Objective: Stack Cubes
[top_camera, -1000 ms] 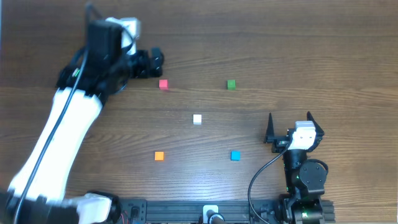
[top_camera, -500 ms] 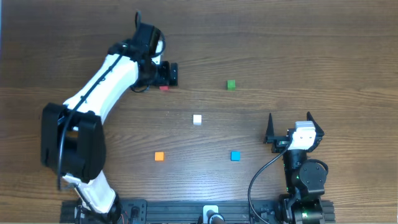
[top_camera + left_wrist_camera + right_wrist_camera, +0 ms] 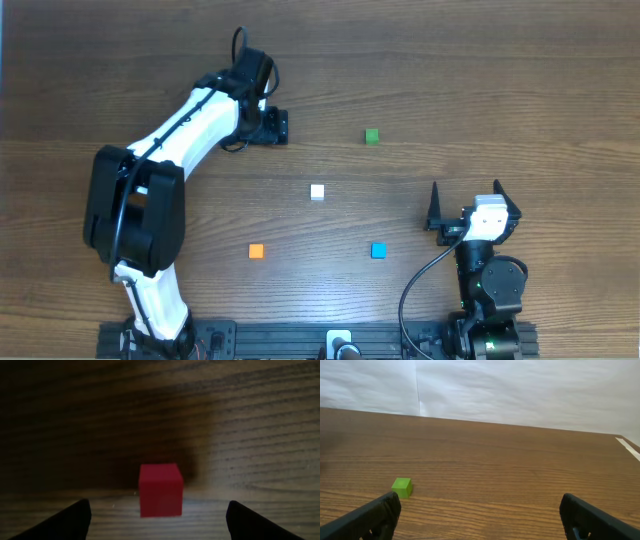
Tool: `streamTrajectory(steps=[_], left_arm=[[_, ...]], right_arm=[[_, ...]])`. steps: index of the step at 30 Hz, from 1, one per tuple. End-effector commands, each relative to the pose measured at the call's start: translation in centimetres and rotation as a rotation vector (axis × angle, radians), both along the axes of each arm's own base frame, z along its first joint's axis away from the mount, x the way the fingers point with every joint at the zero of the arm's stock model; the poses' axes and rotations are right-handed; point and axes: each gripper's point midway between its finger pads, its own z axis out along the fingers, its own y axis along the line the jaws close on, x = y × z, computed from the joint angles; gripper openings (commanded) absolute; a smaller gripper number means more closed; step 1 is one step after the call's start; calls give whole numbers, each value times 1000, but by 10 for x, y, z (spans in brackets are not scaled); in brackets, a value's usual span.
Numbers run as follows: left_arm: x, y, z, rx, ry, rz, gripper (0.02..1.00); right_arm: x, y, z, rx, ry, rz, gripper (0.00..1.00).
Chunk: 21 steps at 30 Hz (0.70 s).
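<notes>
- Left fingers [image 3: 70, 521] are spread wide. The red cube [image 3: 160, 490] is centred in the gap and seems to sit just ahead of their tips, resting on the worktop [image 3: 265, 435] and untouched. The wide spread likely leaves room to slide around the cube without nudging it.
- From above, the left arm reaches to the far side of the worktop, low enough to cover that cube.
- Right fingers [image 3: 375, 517] are also spread and hold nothing. They are parked near their own base, well apart from every cube, probably to keep clear of the working arm.
- The green cube [image 3: 372, 136], white cube [image 3: 317, 192], orange cube [image 3: 256, 251] and blue cube [image 3: 378, 250] each lie alone and well apart from one another. Nothing is stacked, so the job looks barely begun.
- The next move calls for a short advance and a square squeeze on two flat faces. An off-centre pinch could twist so small a cube out of the grip.
</notes>
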Motion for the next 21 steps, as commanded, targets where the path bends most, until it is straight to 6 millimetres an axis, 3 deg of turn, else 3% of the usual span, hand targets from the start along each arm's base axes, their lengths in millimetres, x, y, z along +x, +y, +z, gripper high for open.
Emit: streamTrajectory(steps=[1, 21], left_arm=[[8, -2, -8, 25, -15, 0, 864], [7, -1, -17, 37, -1, 0, 546]], right_arm=[[0, 0, -2, -1, 0, 3, 991], [0, 0, -2, -1, 0, 3, 991]])
